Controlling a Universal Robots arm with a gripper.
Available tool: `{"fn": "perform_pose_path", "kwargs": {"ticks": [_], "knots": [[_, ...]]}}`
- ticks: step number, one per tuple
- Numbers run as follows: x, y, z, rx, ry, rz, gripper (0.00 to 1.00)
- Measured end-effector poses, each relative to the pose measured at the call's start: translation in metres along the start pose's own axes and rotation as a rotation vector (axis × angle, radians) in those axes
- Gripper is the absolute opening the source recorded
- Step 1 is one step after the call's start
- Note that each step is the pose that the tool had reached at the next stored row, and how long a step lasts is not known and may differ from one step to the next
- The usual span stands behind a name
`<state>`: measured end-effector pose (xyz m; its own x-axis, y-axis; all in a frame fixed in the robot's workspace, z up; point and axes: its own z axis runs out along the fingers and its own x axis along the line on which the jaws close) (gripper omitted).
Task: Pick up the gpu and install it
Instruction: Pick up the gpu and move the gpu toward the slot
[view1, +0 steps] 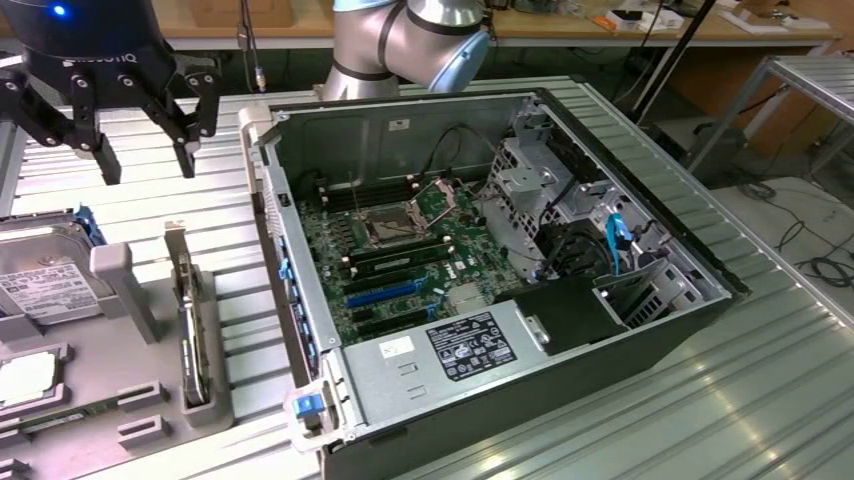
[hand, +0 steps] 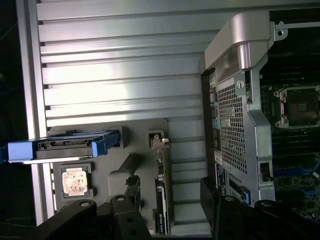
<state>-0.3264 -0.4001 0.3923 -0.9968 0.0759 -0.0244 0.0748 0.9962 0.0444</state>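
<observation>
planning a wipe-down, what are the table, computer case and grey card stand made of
Table: ribbed bare metal, likely aluminium, streaky glare. Computer case: seemingly sheet steel, dull grey, folded and punched. Card stand: probably matte grey plastic, blocky, no shine.

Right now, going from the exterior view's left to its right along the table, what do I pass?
In order: hard drive → gpu standing on edge → computer case at its side wall → motherboard → blue cable.
</observation>
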Motion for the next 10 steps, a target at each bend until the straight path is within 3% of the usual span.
{"fn": "perform_pose_path", "kwargs": {"ticks": [10], "knots": [[0.0, -0.0027, 0.0121, 0.0044, -0.0003, 0.0, 0.6]]}}
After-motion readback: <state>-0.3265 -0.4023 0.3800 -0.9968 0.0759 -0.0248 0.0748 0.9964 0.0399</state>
